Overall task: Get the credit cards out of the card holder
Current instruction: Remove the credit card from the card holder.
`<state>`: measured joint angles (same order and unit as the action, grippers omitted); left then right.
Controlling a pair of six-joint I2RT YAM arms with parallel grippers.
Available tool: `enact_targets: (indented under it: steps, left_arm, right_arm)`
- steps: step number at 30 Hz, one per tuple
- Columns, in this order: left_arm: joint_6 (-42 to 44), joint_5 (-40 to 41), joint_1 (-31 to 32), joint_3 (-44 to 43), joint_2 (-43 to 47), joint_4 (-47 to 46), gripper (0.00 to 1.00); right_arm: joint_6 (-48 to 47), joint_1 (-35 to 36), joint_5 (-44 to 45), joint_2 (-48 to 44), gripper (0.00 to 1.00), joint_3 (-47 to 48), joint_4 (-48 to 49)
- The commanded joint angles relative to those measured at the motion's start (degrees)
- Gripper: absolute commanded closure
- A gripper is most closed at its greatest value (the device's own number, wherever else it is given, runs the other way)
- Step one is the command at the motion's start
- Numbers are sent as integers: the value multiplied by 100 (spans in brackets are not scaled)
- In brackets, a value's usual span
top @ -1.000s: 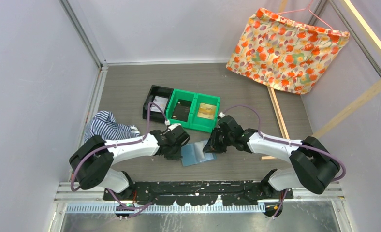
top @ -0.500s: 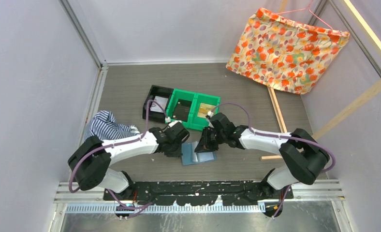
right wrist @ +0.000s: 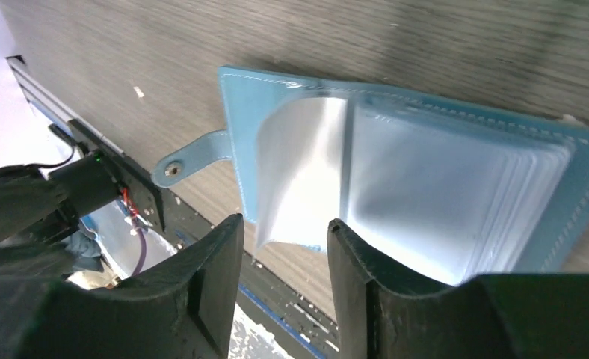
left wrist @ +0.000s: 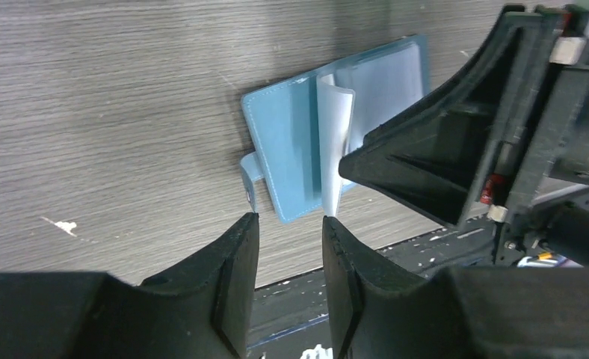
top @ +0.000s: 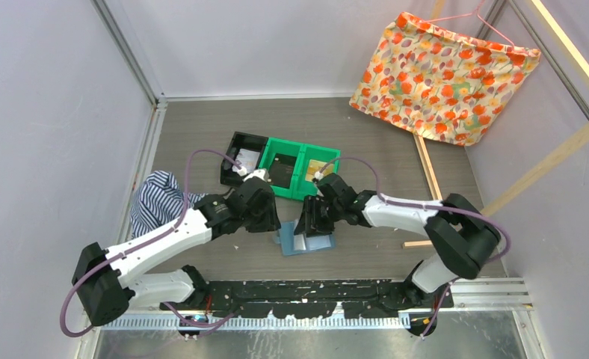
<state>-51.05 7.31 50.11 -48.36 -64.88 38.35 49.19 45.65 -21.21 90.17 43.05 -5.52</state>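
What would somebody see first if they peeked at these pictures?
The bright orange flowery cloth hanging in the far right corner jumps out first. Then comes the little blue card holder, lying open on the table in the middle, with the left gripper and right gripper open close beside it.

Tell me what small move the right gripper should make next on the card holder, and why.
Probably lower the right gripper and close on the curled clear sleeve: its free edge stands off the open card holder, lined up between the gripper's open fingers.
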Motion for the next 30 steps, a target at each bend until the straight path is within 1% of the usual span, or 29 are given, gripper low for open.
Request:
enact_targets:
  steps: [1,5,8,11,14,17,20,26,30]
  left_arm:
    - [-63,-395,-36,-200,63,-411,62]
    - [-140,-914,-36,-205,-193,-1030,62]
    - [-243,-1323,-23,-224,-486,-1573,63]
    - [-276,-1532,1,-324,-796,-1972,63]
    - [-196,-1703,42,-496,-1166,-2130,64]
    - [-116,-1842,52,-569,-1587,-2165,65]
    - [-5,-1724,44,-473,-1800,-2058,66]
    - [188,-1323,-84,-105,-1745,-1666,66]
    - [226,-1276,-287,168,-1665,-1634,66]
  right_arm:
    - [-415,0,668,-1054,49,318,-695]
    - [-539,-124,1170,-1636,48,176,-1116]
    - [-490,-441,1319,-1847,51,-74,-1321]
    - [-389,-759,1228,-1977,58,-349,-1321]
    - [-366,-888,1164,-1976,64,-479,-1331]
    - [-383,-883,1025,-1850,70,-503,-1228]
    - [-388,-883,864,-1629,72,-521,-1089]
    - [-346,-886,681,-1328,72,-611,-745]
    - [-345,-891,500,-1031,72,-612,-512]
